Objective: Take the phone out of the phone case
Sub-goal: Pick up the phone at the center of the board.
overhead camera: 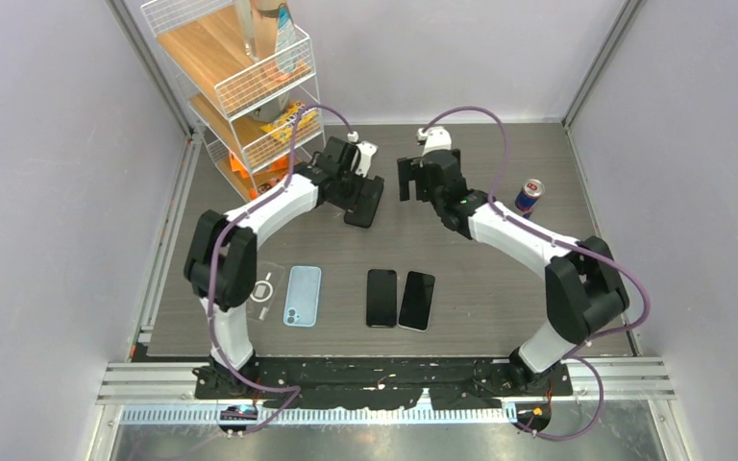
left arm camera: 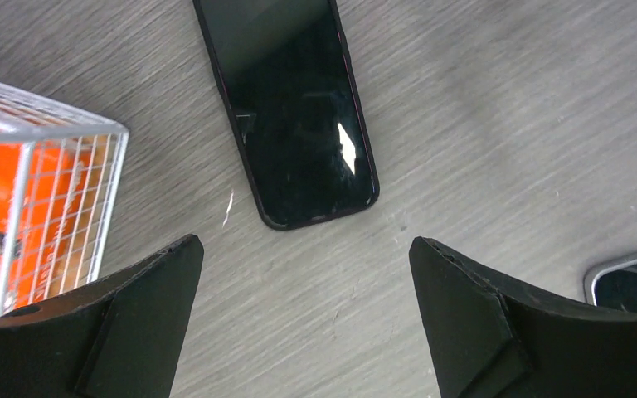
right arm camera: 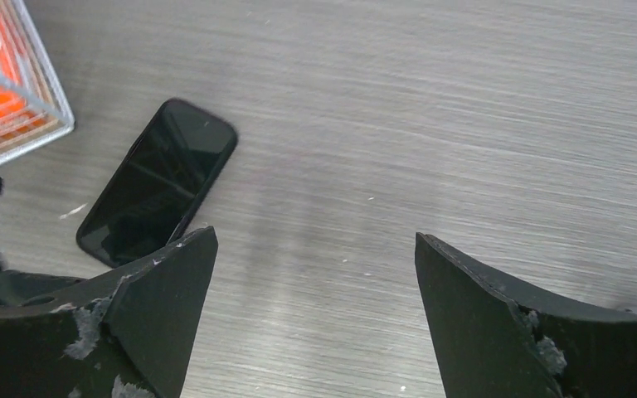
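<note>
Fingers (left arm camera: pixel 145 307) of the left gripper (left arm camera: pixel 303 245) are filling the bottom of the left wrist view. They are matte black wedges, standing wide apart and holding nothing. Under them the table (left arm camera: pixel 506 124) is showing a grey, finely streaked wood grain.

Just past the tips, toward 12 o'clock, the phone (left arm camera: pixel 299 108) is lying flat, screen up. It is a glossy black slab with rounded corners, catching a white glint. A thin dark case (left arm camera: pixel 319 217) is rimming the glass. In this view its long axis is running from 11 to 5 o'clock, with a rounded end pointing at the gripper. From above it is sitting at the far middle of the table, tilted roughly 1 to 7 o'clock, partly under the left gripper.

At 9 o'clock of the phone, near but apart, the rack (overhead camera: pixel 269 82) is standing in the far left corner. It is white wire with wooden shelves and orange packets.

Along the near edge, a clear case (overhead camera: pixel 263 288), a pale blue phone (overhead camera: pixel 303 295) and two black phones (overhead camera: pixel 381 298) (overhead camera: pixel 417 301) are lying in a row, well apart from the task's phone.

The right gripper (right arm camera: pixel 315 235) is hovering over bare table, its scuffed, pale-chipped black fingers spread wide and empty. The phone is lying at its 10 o'clock.

A can (overhead camera: pixel 529 197) is standing upright at the gripper's 3 o'clock.
</note>
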Motion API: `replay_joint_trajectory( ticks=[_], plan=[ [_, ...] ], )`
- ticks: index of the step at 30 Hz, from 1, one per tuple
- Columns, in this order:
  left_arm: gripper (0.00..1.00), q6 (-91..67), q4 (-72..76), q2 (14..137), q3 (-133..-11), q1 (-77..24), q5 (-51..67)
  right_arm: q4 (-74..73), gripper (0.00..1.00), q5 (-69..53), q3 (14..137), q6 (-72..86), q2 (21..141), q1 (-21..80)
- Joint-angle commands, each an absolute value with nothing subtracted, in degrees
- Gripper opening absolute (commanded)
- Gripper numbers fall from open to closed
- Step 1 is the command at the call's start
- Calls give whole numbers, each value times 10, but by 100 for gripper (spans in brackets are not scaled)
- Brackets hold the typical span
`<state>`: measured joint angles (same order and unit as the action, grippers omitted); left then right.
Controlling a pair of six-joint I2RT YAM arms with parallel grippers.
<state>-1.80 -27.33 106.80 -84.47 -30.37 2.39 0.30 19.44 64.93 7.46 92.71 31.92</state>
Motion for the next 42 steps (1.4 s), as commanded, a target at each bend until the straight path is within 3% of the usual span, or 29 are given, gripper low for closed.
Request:
replay_joint_trajectory(
  ticks=[1,9,25,31,42],
  plan=[
    [99,-57,-305,1117,-910,-305,13,51,96,193,633,94,868,290],
    [99,-81,-377,1207,-1001,-306,7,71,95,136,588,141,808,224],
    [99,-102,-485,1297,-1107,-302,26,86,96,85,553,181,772,191],
    [92,-97,-546,1348,-1187,-302,28,86,95,73,551,193,768,183],
    [93,-114,-566,1339,-1165,-297,65,81,95,49,553,222,776,171]
  ],
)
